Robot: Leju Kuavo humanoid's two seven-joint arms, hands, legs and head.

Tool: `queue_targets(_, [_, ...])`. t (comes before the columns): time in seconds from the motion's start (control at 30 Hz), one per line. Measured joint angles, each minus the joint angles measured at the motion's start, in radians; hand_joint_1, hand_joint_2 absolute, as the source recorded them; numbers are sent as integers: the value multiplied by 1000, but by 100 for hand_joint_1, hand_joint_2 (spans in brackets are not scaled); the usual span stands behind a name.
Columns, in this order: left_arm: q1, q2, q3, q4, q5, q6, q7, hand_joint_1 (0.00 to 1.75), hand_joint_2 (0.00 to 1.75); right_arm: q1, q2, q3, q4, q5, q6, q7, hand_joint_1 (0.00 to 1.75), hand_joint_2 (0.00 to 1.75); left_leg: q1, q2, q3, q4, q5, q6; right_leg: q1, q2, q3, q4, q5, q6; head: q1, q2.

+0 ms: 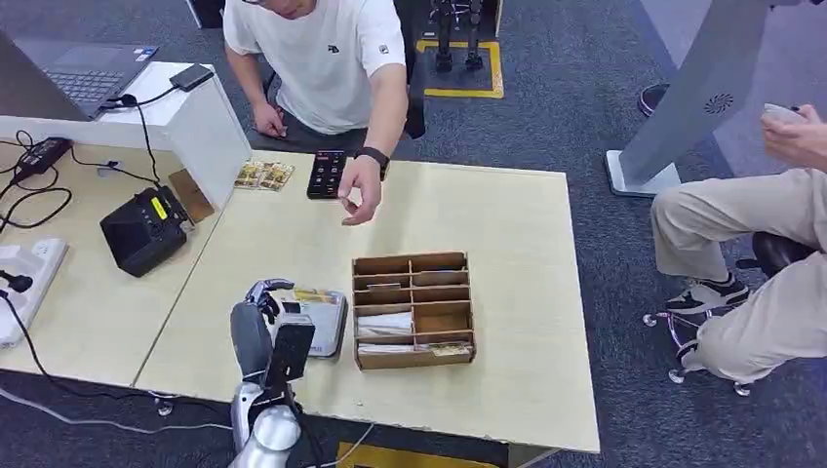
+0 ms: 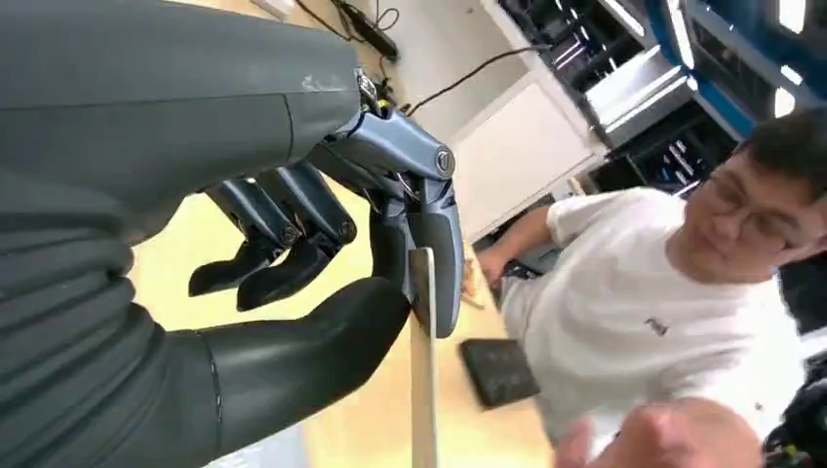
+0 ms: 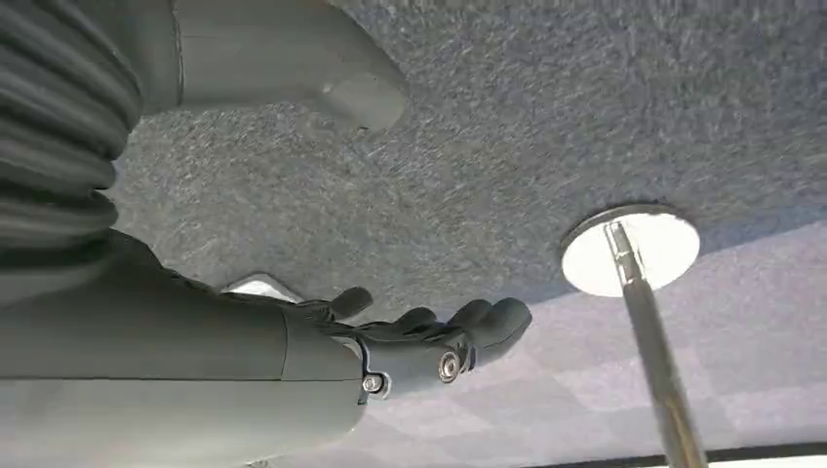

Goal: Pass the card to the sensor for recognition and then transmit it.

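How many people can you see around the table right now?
2. A person in a white T-shirt sits at the light wooden table's far side, one hand reaching over it. A person in beige trousers sits off its right side, mostly out of frame.

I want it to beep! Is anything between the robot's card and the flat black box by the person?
Only bare table lies between the card in the left hand and the black box; the person's hand hovers beside that box.
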Motion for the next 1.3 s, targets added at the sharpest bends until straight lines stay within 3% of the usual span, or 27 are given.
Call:
queue_targets(0.47, [-185, 31, 0, 90, 122, -11, 119, 175, 175, -4, 0, 0, 14, 41, 0, -1, 0, 175, 0, 0, 0, 0, 0, 0, 0, 0, 0, 0, 0, 0, 0, 0])
queue_targets(0.83, [-261, 61, 0, 197, 151, -10, 173, 175, 175, -9, 0, 0, 18, 90, 0, 19, 0, 175, 0, 0, -1, 0, 0, 0, 0, 0, 0, 0, 0, 0, 0, 0])
queue_targets(0.87, [-265, 63, 0, 211, 151, -10, 180, 86, 175, -9, 0, 0, 18, 89, 0, 20, 0, 175, 0, 0, -1, 0, 0, 0, 0, 0, 0, 0, 0, 0, 0, 0])
queue_targets(0.9, [-267, 64, 0, 219, 151, -10, 183, 9, 175, -9, 0, 0, 18, 90, 0, 20, 0, 175, 0, 0, -1, 0, 0, 0, 0, 0, 0, 0, 0, 0, 0, 0])
queue_targets(0.97, [-271, 66, 0, 240, 152, -10, 183, 0, 175, -9, 0, 0, 18, 92, 0, 20, 0, 175, 0, 0, -1, 0, 0, 0, 0, 0, 0, 0, 0, 0, 0, 0])
queue_targets(1.3, [-271, 66, 0, 306, 169, -10, 179, 0, 175, -9, 0, 0, 18, 95, 0, 19, 0, 175, 0, 0, -1, 0, 0, 0, 0, 0, 0, 0, 0, 0, 0, 0])
